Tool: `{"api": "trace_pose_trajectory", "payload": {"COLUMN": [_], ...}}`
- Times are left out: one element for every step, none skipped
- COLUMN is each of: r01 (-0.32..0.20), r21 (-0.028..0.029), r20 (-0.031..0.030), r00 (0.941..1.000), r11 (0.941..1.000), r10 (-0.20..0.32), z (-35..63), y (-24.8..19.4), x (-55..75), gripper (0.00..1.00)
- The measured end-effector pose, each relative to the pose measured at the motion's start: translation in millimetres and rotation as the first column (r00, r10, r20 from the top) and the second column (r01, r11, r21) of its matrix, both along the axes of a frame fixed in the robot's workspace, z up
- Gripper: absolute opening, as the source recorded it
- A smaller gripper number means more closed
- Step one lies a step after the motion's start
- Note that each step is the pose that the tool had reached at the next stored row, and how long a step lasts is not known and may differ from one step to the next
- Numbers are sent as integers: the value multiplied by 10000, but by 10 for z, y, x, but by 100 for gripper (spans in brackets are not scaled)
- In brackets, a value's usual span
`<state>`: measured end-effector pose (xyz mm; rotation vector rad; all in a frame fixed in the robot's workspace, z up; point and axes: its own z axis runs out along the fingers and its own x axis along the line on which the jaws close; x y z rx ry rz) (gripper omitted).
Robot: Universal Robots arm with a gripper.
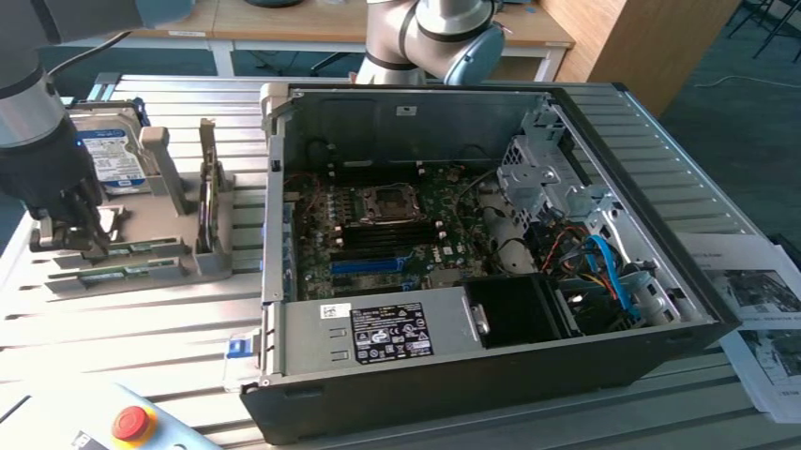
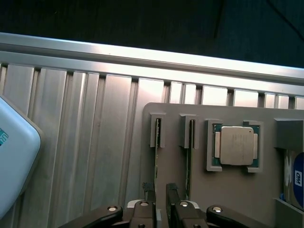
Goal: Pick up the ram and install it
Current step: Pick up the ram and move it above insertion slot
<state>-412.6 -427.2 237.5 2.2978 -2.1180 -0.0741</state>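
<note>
Item: tool (image 2: 160, 190), lowered over a grey fixture (image 2: 228, 190) on the ribbed metal surface (image 1: 138, 328). State: released. The two fingers (image 2: 172, 195) stand apart with a visible gap.

Item: ram (image 2: 156, 156), a thin green stick standing on edge in a slot of the fixture. Its near end lies between the tool's fingers and the rest runs straight out ahead of the tool. It looks closer to one finger than the other, and I cannot tell whether it touches that finger.

Item: second stick (image 2: 189, 161), same kind, parallel to the first and just beside it, lying outside the tool's fingers in its own slot.

Item: processor chip (image 2: 236, 145) with a silver lid, seated in a square recess of the fixture, past the second stick from the tool.

Item: hard drive (image 1: 107, 155) with a blue-white label, upright at the fixture's far end, near the tool's arm.

Item: computer case (image 1: 501, 375), side panel off and motherboard (image 1: 400, 225) exposed. It sits well apart from the tool, toward the exterior view's right.

Item: pendant (image 1: 126, 422), pale with a red button, on the surface near the tool and on the side away from the hard drive.

Item: printed papers (image 1: 763, 300), beyond the case and farthest from the tool.
</note>
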Motion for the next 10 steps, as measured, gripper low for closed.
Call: {"api": "trace_pose_trajectory", "payload": {"r01": [1, 1, 1, 1, 0, 0, 0, 0, 0, 0], "r21": [0, -1, -1, -1, -1, -1, 0, -1, -1, -1], "r20": [1, -1, -1, 0, -1, -1, 0, 0, -1, -1], "r00": [10000, 10000, 10000, 10000, 10000, 10000, 10000, 10000, 10000, 10000], "r11": [10000, 10000, 10000, 10000, 10000, 10000, 10000, 10000, 10000, 10000], "r10": [-1, -1, -1, -1, 0, 0, 0, 0, 0, 0], "z": [-11, -25, -42, -60, -78, -96, -114, -132, -165, -181], "y": [0, -1, -2, -3, -5, -6, -6, -7, -8, -9], "x": [0, -1, -1, 0, 0, 0, 0, 0, 0, 0], "gripper": [24, 24, 24, 24, 24, 24, 24, 24, 24, 24]}}
